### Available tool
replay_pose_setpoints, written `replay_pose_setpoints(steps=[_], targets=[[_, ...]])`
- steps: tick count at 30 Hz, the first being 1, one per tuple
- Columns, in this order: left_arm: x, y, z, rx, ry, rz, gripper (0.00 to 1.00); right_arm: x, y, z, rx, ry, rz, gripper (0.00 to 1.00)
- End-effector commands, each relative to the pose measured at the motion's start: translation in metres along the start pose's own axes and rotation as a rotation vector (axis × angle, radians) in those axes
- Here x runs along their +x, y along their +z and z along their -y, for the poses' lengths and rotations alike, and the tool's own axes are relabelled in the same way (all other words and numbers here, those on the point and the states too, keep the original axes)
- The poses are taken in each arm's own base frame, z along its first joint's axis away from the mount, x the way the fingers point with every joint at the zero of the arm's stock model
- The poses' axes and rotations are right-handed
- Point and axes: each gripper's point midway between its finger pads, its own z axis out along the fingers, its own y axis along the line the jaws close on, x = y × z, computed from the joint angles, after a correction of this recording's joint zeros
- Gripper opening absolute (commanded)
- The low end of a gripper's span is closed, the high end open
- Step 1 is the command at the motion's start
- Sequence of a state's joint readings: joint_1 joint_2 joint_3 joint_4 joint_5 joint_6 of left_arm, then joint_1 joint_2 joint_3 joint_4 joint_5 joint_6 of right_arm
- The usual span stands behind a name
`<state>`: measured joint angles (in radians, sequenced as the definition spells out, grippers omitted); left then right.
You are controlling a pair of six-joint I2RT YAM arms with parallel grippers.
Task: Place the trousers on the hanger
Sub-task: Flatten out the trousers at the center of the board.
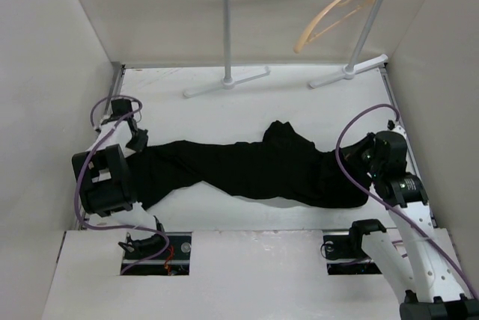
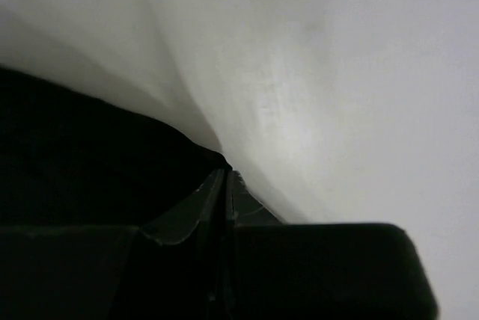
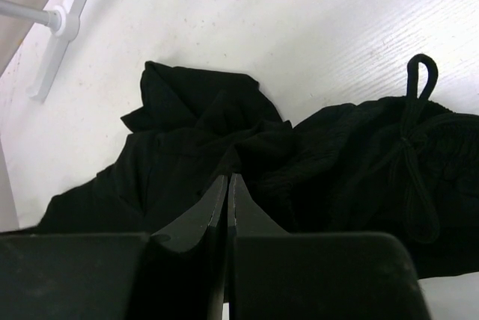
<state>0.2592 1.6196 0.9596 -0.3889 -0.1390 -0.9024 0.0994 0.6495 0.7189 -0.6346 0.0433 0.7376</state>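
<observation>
Soft, limp trousers (image 1: 254,170) sprawl mid-frame; left tool (image 2: 227,179) pinches the leg end, right tool (image 3: 227,182) is shut above the waist end.

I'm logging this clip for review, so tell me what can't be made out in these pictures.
Right wrist view: whether the right tool pinches the trousers; black merges with black.
Left wrist view: whether the left tool holds any fabric; everything is too close, blurred and dark.
Top external view: the right tool's tips, lost between its own wrist and the black trousers.
</observation>
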Motion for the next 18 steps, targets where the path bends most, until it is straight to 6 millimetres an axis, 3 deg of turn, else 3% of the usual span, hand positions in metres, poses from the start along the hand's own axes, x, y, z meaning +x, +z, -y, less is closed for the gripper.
replay_pose_setpoints(steps=[1,3,5,7,9,11,12,15,18], targets=[[-0.055,-0.073,0.095,0.280,-0.056,0.145,0.03,-0.036,-0.005,-0.033,-0.094,0.013,0.092,0.04],[-0.084,-0.135,0.146,0.429,-0.061,0.226,0.02,-0.055,-0.009,-0.048,-0.124,0.021,0.124,0.03],[-0.111,-0.200,0.178,0.549,-0.074,0.309,0.02,-0.076,-0.017,-0.066,-0.156,0.023,0.165,0.03],[-0.131,-0.257,0.190,0.647,-0.088,0.391,0.02,-0.091,-0.027,-0.078,-0.180,0.023,0.199,0.03],[-0.143,-0.287,0.178,0.681,-0.109,0.456,0.03,-0.098,-0.036,-0.083,-0.196,0.027,0.222,0.03],[-0.143,-0.284,0.153,0.656,-0.130,0.478,0.05,-0.094,-0.039,-0.080,-0.194,0.030,0.218,0.03],[-0.146,-0.272,0.134,0.620,-0.151,0.486,0.05,-0.089,-0.038,-0.075,-0.185,0.032,0.210,0.03],[-0.138,-0.207,0.083,0.496,-0.210,0.419,0.06,-0.074,-0.029,-0.060,-0.156,0.034,0.180,0.03],[-0.127,-0.157,0.054,0.418,-0.262,0.347,0.06,-0.066,-0.025,-0.053,-0.137,0.031,0.160,0.03]])
